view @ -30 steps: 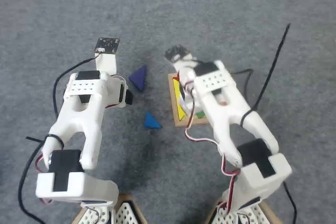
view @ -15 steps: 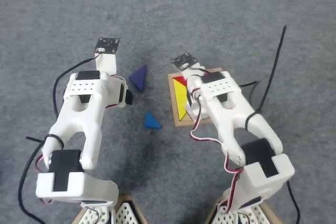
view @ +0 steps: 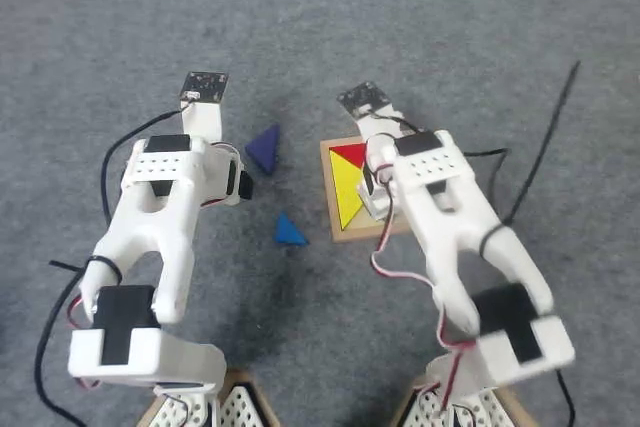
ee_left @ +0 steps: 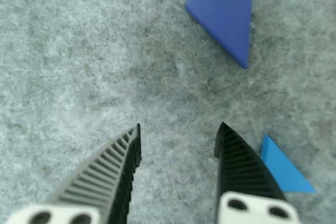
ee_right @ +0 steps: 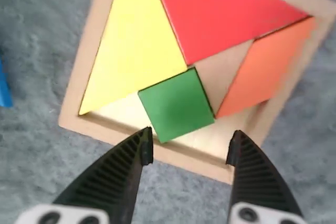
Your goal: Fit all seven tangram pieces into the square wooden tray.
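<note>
The right gripper (ee_right: 191, 139) hovers, jaws apart, above the wooden tray (ee_right: 86, 61) holding yellow triangle (ee_right: 134, 56), red triangle (ee_right: 215, 9), orange piece (ee_right: 262, 66), green square (ee_right: 176, 106)

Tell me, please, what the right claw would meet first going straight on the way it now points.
Probably the green square in the wooden tray, just ahead of the open right claw; depth is unclear, so the tray's near rim might come first.
</note>
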Robot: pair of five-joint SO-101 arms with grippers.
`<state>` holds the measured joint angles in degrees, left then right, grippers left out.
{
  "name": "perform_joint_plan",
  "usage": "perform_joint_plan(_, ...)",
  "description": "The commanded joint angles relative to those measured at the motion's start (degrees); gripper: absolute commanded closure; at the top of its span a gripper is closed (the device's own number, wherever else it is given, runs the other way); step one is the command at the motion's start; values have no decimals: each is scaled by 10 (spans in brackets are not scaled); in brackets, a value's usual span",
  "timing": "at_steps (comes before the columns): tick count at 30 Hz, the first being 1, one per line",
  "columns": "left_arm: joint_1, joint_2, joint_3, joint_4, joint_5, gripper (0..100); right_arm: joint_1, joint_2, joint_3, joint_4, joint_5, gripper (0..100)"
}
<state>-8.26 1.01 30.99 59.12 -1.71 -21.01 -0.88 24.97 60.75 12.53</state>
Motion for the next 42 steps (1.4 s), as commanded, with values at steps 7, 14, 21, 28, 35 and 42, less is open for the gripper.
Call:
perform_joint_plan(7, 1, -40, -44, 55, -2, 776, 58, -231, 179, -44, -20, 768)
perform_joint_plan(14, 43, -33, -109, 121, -47, 778, 127, -280, 273, -47, -19, 913)
perform_joint_plan(21, 84, 24, -205, 96, -31, 778, 137, -279, 319, -81, -24, 908)
perform_joint_plan(28, 84, 195, -394, 173, 23, 778, 138, -284, 337, -95, -19, 908)
perform_joint_plan(35, 66, 313, -535, 194, 27, 778, 233, -298, 315, -87, -25, 908)
perform_joint_plan(42, 62, 390, -626, 217, 25, 778, 358, -386, 302, -46, -30, 908)
